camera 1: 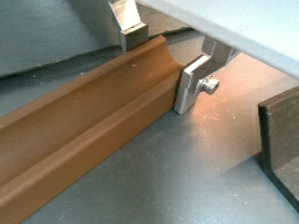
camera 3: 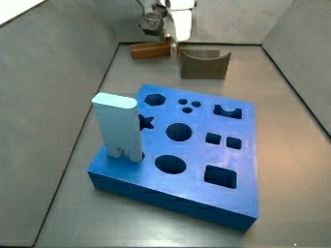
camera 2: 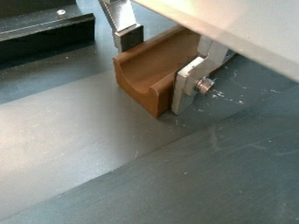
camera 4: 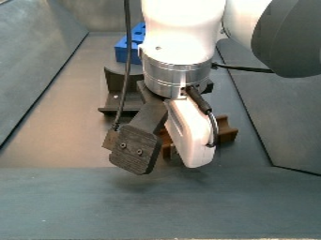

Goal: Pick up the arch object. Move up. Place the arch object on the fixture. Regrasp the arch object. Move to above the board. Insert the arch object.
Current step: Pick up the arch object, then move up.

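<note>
The arch object (camera 1: 82, 131) is a long orange-brown block with a rounded groove along its top, lying flat on the grey floor. My gripper (camera 1: 162, 61) sits over one end of it (camera 2: 146, 79), one silver finger (camera 1: 191, 83) at the near side and the other at the far side, closing on the block. A side view shows the arch object (camera 3: 153, 48) at the far end of the floor under the gripper (camera 3: 165, 34). The dark fixture (camera 3: 203, 63) stands just beside it. The blue board (camera 3: 195, 155) with cut-out holes lies nearer the front.
A pale blue upright pillar (camera 3: 116, 126) stands on the board's corner. The fixture's dark wall (camera 1: 281, 149) is close to the gripper on one side. Grey walls enclose the floor. The arm's wrist (camera 4: 189, 56) hides most of the scene behind it in a side view.
</note>
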You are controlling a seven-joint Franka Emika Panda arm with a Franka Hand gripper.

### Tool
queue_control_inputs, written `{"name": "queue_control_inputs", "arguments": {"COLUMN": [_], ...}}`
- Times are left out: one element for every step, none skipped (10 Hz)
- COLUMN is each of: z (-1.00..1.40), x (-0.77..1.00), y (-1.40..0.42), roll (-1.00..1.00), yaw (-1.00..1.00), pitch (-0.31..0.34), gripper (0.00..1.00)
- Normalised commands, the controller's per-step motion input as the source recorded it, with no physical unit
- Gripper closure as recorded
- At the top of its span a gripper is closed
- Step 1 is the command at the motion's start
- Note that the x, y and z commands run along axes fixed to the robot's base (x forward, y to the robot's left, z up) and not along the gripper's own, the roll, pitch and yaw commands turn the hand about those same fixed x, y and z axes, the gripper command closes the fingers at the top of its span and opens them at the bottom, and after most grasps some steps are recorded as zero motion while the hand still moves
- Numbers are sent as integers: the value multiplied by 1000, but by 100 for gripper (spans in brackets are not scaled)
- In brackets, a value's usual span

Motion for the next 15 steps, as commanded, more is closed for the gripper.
{"name": "queue_control_inputs", "arguments": {"z": [0, 0, 0, 0, 0, 0, 0, 0, 0, 0, 0, 0, 833, 776, 619], "x": [0, 0, 0, 0, 0, 0, 0, 0, 0, 0, 0, 0, 0, -61, -74], "y": [0, 0, 0, 0, 0, 0, 0, 0, 0, 0, 0, 0, 0, 19, 8], "roll": [0, 0, 0, 0, 0, 0, 0, 0, 0, 0, 0, 0, 0, -25, -32], "yaw": [0, 0, 0, 0, 0, 0, 0, 0, 0, 0, 0, 0, 0, 58, 58], "pitch": [0, 0, 0, 0, 0, 0, 0, 0, 0, 0, 0, 0, 0, 22, 29], "gripper": [100, 100, 100, 100, 100, 100, 100, 100, 100, 100, 100, 100, 100, 100, 100]}}
